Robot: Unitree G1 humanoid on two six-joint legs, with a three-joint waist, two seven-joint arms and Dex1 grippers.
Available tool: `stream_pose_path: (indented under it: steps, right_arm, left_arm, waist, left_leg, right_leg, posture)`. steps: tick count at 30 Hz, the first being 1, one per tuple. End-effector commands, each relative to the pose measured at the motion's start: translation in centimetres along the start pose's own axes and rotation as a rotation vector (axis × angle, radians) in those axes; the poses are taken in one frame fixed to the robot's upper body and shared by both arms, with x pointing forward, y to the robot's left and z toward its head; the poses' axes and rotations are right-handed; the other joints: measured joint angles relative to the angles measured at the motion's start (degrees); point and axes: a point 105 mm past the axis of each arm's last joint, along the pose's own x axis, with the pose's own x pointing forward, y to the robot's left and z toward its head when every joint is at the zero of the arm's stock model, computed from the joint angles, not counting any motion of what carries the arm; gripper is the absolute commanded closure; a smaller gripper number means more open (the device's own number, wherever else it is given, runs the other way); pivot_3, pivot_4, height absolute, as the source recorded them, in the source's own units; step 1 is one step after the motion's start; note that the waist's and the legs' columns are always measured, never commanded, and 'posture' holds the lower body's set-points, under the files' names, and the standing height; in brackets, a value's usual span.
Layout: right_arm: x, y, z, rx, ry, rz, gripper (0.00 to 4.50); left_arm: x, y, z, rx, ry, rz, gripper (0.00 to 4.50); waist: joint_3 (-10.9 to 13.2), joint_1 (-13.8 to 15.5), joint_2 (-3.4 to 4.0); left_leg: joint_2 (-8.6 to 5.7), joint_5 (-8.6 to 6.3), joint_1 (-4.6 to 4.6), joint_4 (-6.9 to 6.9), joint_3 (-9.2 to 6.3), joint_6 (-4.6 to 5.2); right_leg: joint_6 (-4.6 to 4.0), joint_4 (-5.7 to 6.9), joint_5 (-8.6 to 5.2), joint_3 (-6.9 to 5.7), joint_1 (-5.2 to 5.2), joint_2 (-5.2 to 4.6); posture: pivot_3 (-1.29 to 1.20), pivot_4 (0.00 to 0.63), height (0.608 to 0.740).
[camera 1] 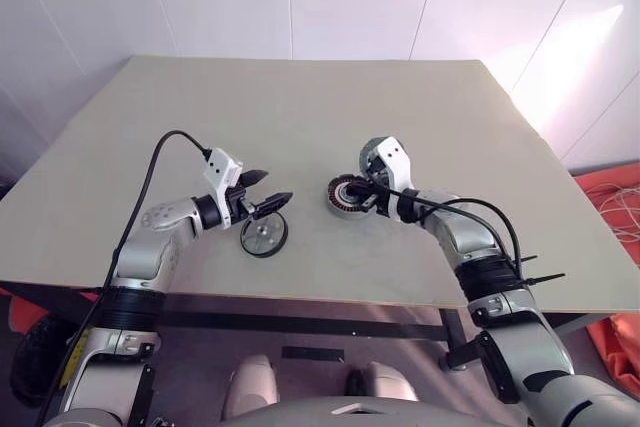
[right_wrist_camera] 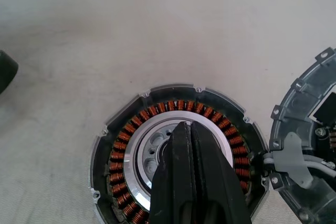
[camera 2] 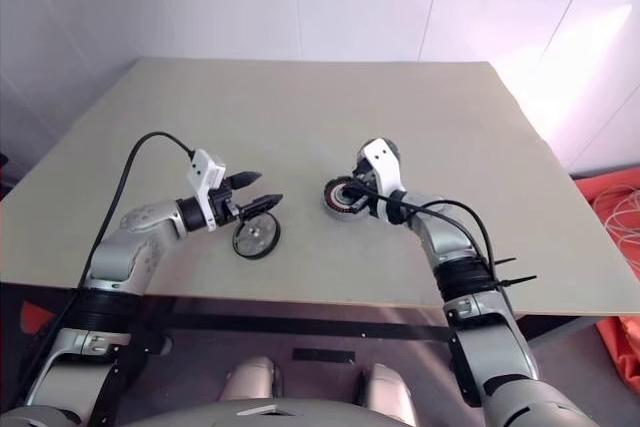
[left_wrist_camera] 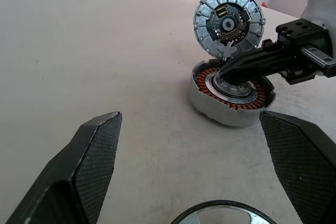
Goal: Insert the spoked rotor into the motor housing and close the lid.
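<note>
Right pincer [right_wrist_camera: 191, 129] has its two black fingers pressed together, with nothing pinched between them; its tips sit over the middle of the housing [left_wrist_camera: 231, 95], on the silver ring inside the coppery windings. Whether the tips touch that ring cannot be told. The housing rests flat on the tabletop [camera 1: 300, 107], right of centre and nearer the near edge than the far one. Just behind it, toward the far edge, a round segmented grey plate [left_wrist_camera: 228, 22] with a dark centre stands tilted up on edge, joined to the housing at the rim.

Left pincer [camera 1: 262, 190] is spread wide and holds nothing. It hangs level above the tabletop, pointing toward the housing, well apart from it. Right below its fingertips a flat black-rimmed disc [camera 1: 264, 236] with a shiny silver centre lies on the tabletop, close to the near edge and left of centre; this looks like the rotor, though its spokes cannot be made out. The pincer does not touch it.
</note>
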Motion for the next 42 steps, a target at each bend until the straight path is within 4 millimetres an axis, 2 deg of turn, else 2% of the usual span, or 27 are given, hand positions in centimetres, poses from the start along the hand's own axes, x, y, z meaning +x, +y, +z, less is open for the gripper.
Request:
stream_pose_path:
  steps: [1,5,9,13,20,25,26,30,34,39,42]
  right_arm:
    - [-0.6,0.3,3.6,-0.058,-0.098,0.018,4.48]
    - [-0.5,0.7,3.1,-0.053,-0.081,0.032,4.48]
    - [0.2,1.3,0.7,0.006,-0.024,0.043,4.48]
    - [0.8,0.8,-1.6,0.030,0.040,0.001,4.48]
    - [0.2,-0.4,0.7,-0.003,-0.023,-0.032,4.48]
    - [-0.1,-0.3,3.2,-0.043,-0.085,-0.018,4.48]
    - [-0.1,-0.2,3.5,-0.051,-0.090,-0.015,4.48]
    - [-0.1,0.1,4.0,-0.057,-0.098,-0.005,4.48]
    - [0.3,0.6,2.7,-0.030,-0.067,0.010,4.48]
    - [1.1,1.1,-1.4,0.045,0.034,0.010,4.48]
    - [1.1,0.5,-2.3,0.046,0.060,-0.026,4.48]
  left_arm:
    - [0.1,0.2,1.4,0.043,-0.038,0.000,0.00]
    - [0.1,0.2,1.4,0.043,-0.038,-0.001,0.00]
    - [0.1,0.2,1.4,0.045,-0.037,0.001,0.00]
    - [0.0,0.2,1.5,0.047,-0.037,0.002,0.00]
    - [0.0,0.3,1.4,0.047,-0.037,0.006,0.00]
    - [0.0,0.3,1.4,0.046,-0.039,0.006,0.00]
    - [0.0,0.3,1.4,0.045,-0.040,0.006,0.00]
    - [0.0,0.3,1.4,0.046,-0.040,0.006,0.00]
    - [0.0,0.3,1.4,0.045,-0.038,0.007,0.00]
    - [-0.1,0.3,1.4,0.047,-0.038,0.009,0.00]
    - [-0.2,0.4,1.4,0.048,-0.037,0.013,0.00]
  waist:
    - [0.0,0.0,0.00]
    - [0.0,0.0,0.00]
    - [0.0,0.0,0.00]
    - [0.0,0.0,0.00]
    - [0.0,0.0,0.00]
    - [0.0,0.0,0.00]
    - [0.0,0.0,0.00]
    - [0.0,0.0,0.00]
    - [0.0,0.0,0.00]
    - [0.0,0.0,0.00]
    - [0.0,-0.1,-0.01]
  left_leg:
    - [0.00,0.00,0.00,-0.01,0.00,0.00]
    - [-0.01,0.00,0.01,-0.03,0.00,0.00]
    - [0.00,0.00,0.02,-0.03,0.00,0.00]
    - [-0.01,0.00,0.02,-0.03,0.00,0.00]
    - [0.00,0.02,0.13,-0.03,0.00,-0.04]
    - [-0.01,0.02,0.03,-0.03,0.00,-0.04]
    - [-0.01,0.05,0.01,-0.04,0.00,-0.08]
    - [-0.01,0.05,0.01,-0.05,0.00,-0.09]
    - [-0.02,0.05,0.01,-0.05,0.00,-0.09]
    - [0.00,0.05,0.03,-0.06,0.00,-0.09]
    - [-0.02,0.05,0.10,-0.06,0.00,-0.08]
  right_leg:
    - [-0.11,0.00,0.07,0.00,0.00,0.00]
    - [-0.17,-0.02,0.09,0.00,0.01,0.00]
    - [0.04,-0.01,-0.03,0.00,0.01,0.00]
    - [0.03,-0.01,-0.02,0.00,0.01,0.00]
    - [0.05,0.00,-0.03,0.02,0.10,0.00]
    - [0.02,0.00,-0.02,0.01,0.01,0.00]
    - [-0.22,0.00,0.12,0.01,-0.02,0.00]
    - [-0.27,-0.01,0.15,0.01,-0.02,0.00]
    - [-0.16,-0.01,0.09,0.02,-0.01,0.00]
    - [-0.03,-0.01,0.01,0.01,0.00,0.01]
    - [0.00,-0.01,-0.01,0.03,0.07,0.00]
  posture:
    - [0.00,0.000,0.740]
    - [0.00,0.000,0.740]
    - [0.00,0.000,0.740]
    - [0.00,0.000,0.740]
    - [0.00,0.000,0.740]
    - [0.00,0.000,0.740]
    - [0.00,0.000,0.740]
    - [0.00,0.000,0.740]
    - [0.00,0.000,0.740]
    - [0.00,0.000,0.740]
    - [0.00,0.000,0.740]
